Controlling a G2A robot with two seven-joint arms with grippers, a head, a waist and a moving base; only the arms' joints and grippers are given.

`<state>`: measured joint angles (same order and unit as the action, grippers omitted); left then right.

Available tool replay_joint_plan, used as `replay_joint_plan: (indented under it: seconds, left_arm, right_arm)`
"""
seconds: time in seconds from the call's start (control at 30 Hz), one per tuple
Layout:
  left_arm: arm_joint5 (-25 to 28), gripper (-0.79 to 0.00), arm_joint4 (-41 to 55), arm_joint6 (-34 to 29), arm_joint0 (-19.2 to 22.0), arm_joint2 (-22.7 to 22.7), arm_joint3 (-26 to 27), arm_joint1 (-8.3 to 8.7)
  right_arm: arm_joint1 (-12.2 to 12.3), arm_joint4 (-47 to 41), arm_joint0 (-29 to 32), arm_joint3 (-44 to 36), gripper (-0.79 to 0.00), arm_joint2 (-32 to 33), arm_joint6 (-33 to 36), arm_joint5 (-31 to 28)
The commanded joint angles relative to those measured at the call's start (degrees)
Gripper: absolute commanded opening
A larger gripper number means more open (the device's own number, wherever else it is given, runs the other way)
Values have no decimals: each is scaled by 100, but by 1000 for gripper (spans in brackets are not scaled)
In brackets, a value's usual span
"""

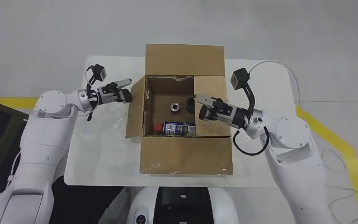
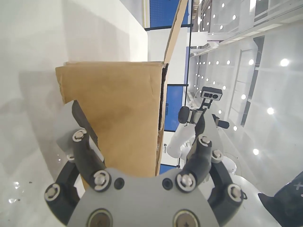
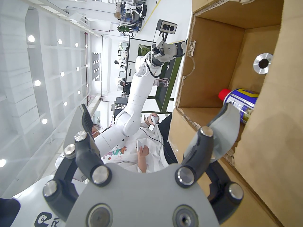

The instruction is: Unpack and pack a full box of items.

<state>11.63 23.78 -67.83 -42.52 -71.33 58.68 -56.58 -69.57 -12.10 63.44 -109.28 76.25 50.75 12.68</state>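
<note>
Top view: the box [image 1: 184, 155] holds a spray can [image 1: 178, 129] and metal ring [image 1: 175, 107]. Left gripper [image 1: 126, 89] beside it, right gripper [image 1: 198, 108] above its right flap, both jaws wide.

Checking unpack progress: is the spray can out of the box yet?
No: the spray can lies on its side on the floor of the cardboard box, near a metal bushing.
</note>
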Motion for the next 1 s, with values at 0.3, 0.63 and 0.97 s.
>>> replay_joint_plan:
  seconds: [0.3,0.63,0.97]
  left_arm:
    - [-24,0,30,51,184,346,22,-112]
    - [-260,0,232,-77,285,261,261,-106]
    - [-624,0,102,24,204,19,1204,-15]
  right_arm:
    - [68,-44,36,15,0,112,17,-58]
    - [120,-148,47,88,0,174,53,-100]
    - [216,-317,177,50,0,550,242,-95]
